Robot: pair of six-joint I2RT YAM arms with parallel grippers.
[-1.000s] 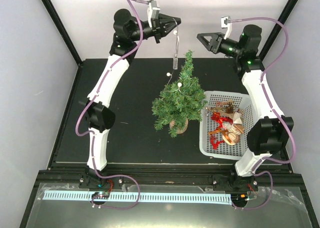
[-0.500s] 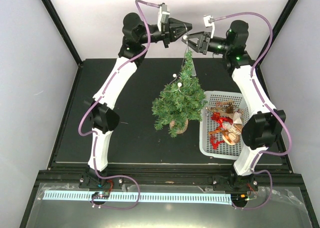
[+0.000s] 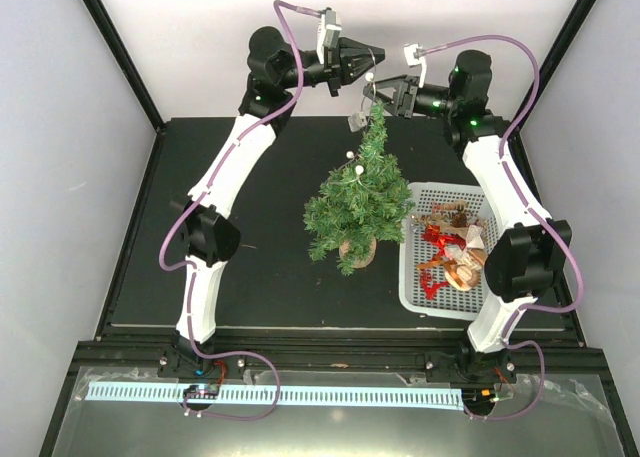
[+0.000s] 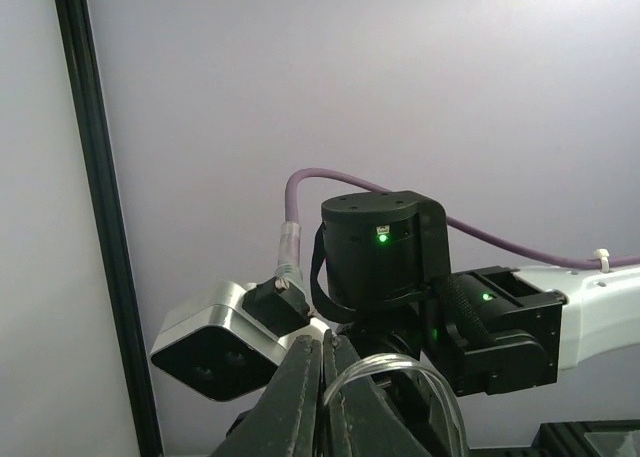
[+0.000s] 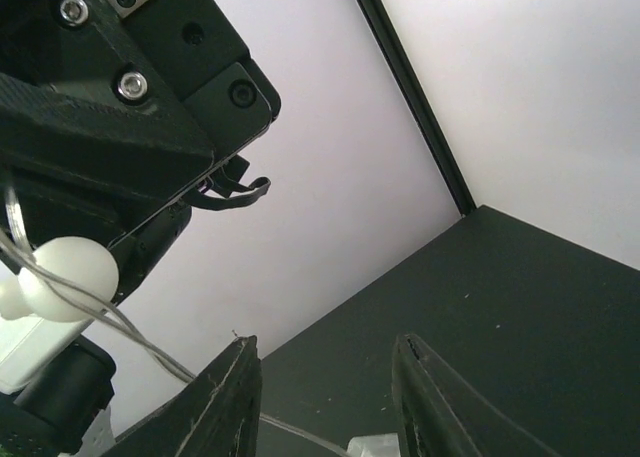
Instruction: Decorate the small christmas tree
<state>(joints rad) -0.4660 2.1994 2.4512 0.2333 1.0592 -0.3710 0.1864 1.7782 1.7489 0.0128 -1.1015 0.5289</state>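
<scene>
Now the right gripper sits a little lower and farther from the left gripper than half a second ago, when their tips almost met above the tree. A small pale block that hung free from the strand a second ago now dangles just beside the treetop. The left gripper has hardly moved and stays clamped on a thin clear wire strand, which loops out from its closed fingers. The right gripper's jaws stand partly apart with a clear gap, and the strand with a white bulb runs past one finger; whether it touches is hard to tell. The small christmas tree stands upright on the dark table, just left of the white basket, its pointed top directly below both grippers. The strand itself is nearly invisible from above. Neither wrist view shows the tree, and the basket's contents are too jumbled to name.
</scene>
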